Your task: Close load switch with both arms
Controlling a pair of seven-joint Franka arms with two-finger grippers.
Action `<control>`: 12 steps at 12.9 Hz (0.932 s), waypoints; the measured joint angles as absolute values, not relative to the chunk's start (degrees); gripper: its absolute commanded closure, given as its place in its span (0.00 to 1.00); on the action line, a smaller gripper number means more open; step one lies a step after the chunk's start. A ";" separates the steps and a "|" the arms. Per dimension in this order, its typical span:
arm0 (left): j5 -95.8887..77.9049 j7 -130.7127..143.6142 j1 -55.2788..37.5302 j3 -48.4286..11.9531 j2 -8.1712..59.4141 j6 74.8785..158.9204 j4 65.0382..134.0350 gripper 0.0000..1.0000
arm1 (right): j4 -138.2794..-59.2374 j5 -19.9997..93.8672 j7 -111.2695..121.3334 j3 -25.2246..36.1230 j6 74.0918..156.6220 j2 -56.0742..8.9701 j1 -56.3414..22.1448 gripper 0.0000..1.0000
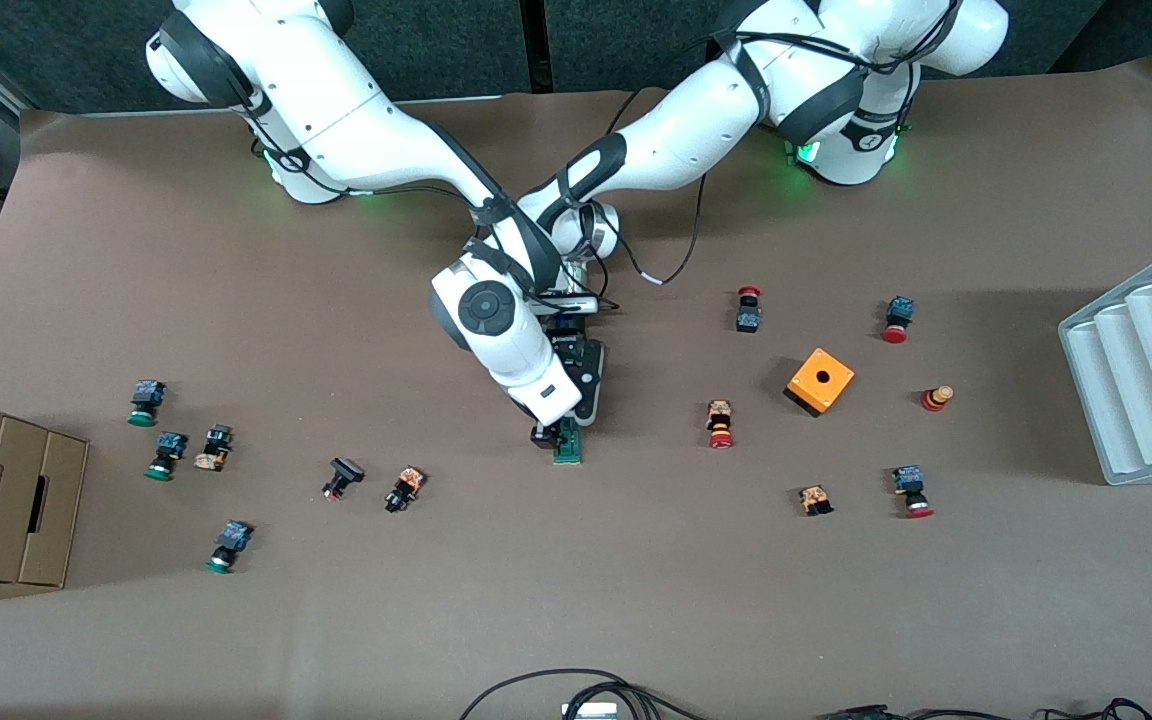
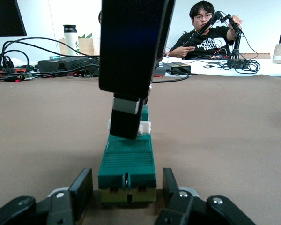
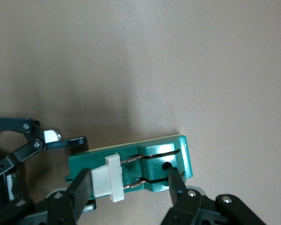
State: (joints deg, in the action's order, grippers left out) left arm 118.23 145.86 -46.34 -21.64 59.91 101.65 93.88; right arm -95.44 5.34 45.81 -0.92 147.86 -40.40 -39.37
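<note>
The load switch (image 1: pixel 568 443) lies mid-surface, long axis toward the front edge. The left claw (image 2: pixel 126 187) is open around its end. The right claw (image 3: pixel 131 185) sits directly above, fingers apart, straddling the white piece (image 3: pixel 107 177).

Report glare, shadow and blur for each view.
Front view: even light, soft arm shadows on the table, green glow at both bases. Left wrist view: bright background, load switch sharp, right tool dark against it. Right wrist view: glare on the switch's glossy end, soft shadow across the table, left tool dim.
</note>
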 measured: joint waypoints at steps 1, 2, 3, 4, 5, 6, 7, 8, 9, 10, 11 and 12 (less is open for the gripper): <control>118.23 145.86 -46.34 -21.63 59.91 101.65 93.88 0.32 | -95.43 5.16 46.00 -0.92 147.91 -40.40 -39.45 0.27; 118.23 145.86 -46.34 -21.63 59.91 101.64 93.88 0.32 | -95.43 5.16 46.19 -0.92 147.93 -40.40 -39.51 0.27; 118.23 145.86 -46.34 -21.63 59.91 101.64 93.88 0.32 | -95.42 5.16 46.29 -0.91 147.98 -40.40 -39.56 0.29; 118.23 145.86 -46.34 -21.63 59.91 101.64 93.88 0.32 | -95.39 5.16 46.33 -0.91 148.01 -40.40 -39.63 0.30; 118.23 145.86 -46.34 -21.63 59.91 101.64 93.88 0.32 | -95.37 5.16 46.34 -0.91 148.02 -40.40 -39.70 0.32; 118.24 145.86 -46.34 -21.63 59.91 101.64 93.88 0.32 | -95.37 5.16 46.34 -0.90 148.03 -40.40 -39.74 0.34; 118.24 145.86 -46.34 -21.63 59.91 101.64 93.88 0.32 | -95.37 5.16 46.35 -0.90 148.03 -40.40 -39.75 0.37; 118.24 145.86 -46.34 -21.63 59.91 101.64 93.88 0.32 | -95.37 5.16 46.35 -0.89 148.03 -40.40 -39.75 0.38; 118.24 145.86 -46.35 -21.63 59.91 101.64 93.88 0.32 | -95.40 5.16 46.35 -0.99 147.94 -40.37 -39.82 0.40; 118.24 145.86 -46.35 -21.63 59.91 101.63 93.88 0.32 | -95.40 5.16 46.35 -0.90 148.01 -40.37 -39.94 0.40; 118.24 145.86 -46.35 -21.63 59.92 101.63 93.88 0.32 | -95.43 5.16 46.35 -0.94 147.95 -40.35 -39.98 0.41; 118.24 145.86 -46.36 -21.62 59.92 101.62 93.88 0.32 | -95.43 5.16 46.35 -0.90 147.95 -40.35 -39.99 0.40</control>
